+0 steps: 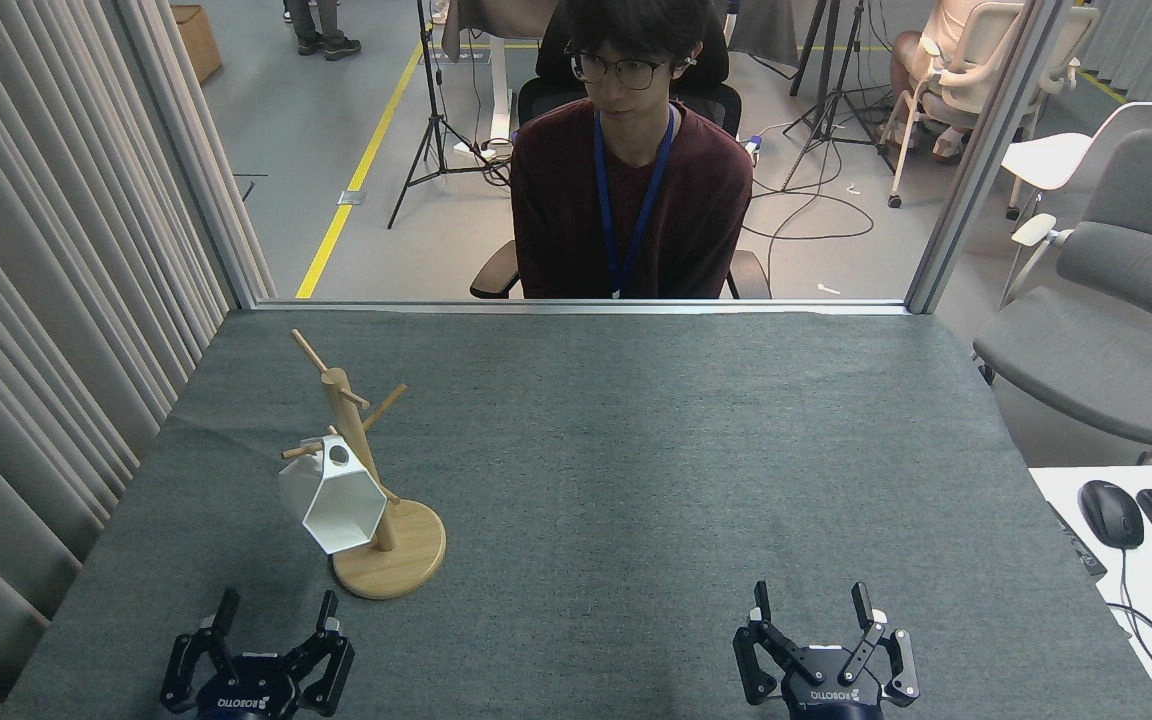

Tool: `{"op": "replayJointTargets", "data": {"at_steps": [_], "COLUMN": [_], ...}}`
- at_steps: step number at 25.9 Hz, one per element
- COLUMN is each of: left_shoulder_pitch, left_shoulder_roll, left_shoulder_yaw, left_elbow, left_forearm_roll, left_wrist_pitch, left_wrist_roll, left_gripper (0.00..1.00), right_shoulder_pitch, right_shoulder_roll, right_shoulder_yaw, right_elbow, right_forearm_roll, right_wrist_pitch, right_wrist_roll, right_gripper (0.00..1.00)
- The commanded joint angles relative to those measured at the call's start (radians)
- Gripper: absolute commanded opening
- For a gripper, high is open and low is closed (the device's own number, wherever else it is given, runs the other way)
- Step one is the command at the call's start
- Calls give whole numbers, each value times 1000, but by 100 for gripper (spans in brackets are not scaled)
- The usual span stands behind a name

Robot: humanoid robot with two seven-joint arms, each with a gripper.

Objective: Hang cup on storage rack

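The white hexagonal cup (pixel 331 502) hangs tilted from a low peg of the wooden storage rack (pixel 366 480), its rim tab hole near the post and its open mouth facing me. The rack stands on its round base at the left of the table. My left gripper (pixel 276 612) sits open near the front edge, just below the rack's base and apart from the cup. At the front right my right gripper (pixel 811 600) is open too, holding nothing.
A grey cloth-covered table (pixel 636 450) fills the view. A seated person (pixel 631 170) faces me beyond the far edge. Curtains (pixel 46 300) line the left side. A white desk with a mouse (pixel 1110 513) and keyboard stands at the right.
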Motion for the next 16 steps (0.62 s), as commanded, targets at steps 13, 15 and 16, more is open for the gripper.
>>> {"op": "replayJointTargets", "data": {"at_steps": [13, 15, 16], "left_shoulder_pitch": [-2, -2, -2], "left_shoulder_roll": [-2, 0, 0], "left_shoulder_yaw": [-62, -62, -62], "left_elbow": [1, 1, 1], "left_forearm_roll": [-12, -12, -13], "left_wrist_pitch": [-1, -1, -1], "left_wrist_roll": [-8, -8, -8], "left_gripper": [100, 100, 100], "right_shoulder_pitch": [14, 14, 14], "right_shoulder_roll": [-10, -8, -8], "right_shoulder_yaw": [4, 3, 4], "right_elbow": [-10, -10, -11], "right_forearm_roll": [-13, -13, -13], "right_wrist_pitch": [-1, -1, -1], "right_wrist_roll": [-4, -4, -7], "right_gripper": [98, 98, 98]}}
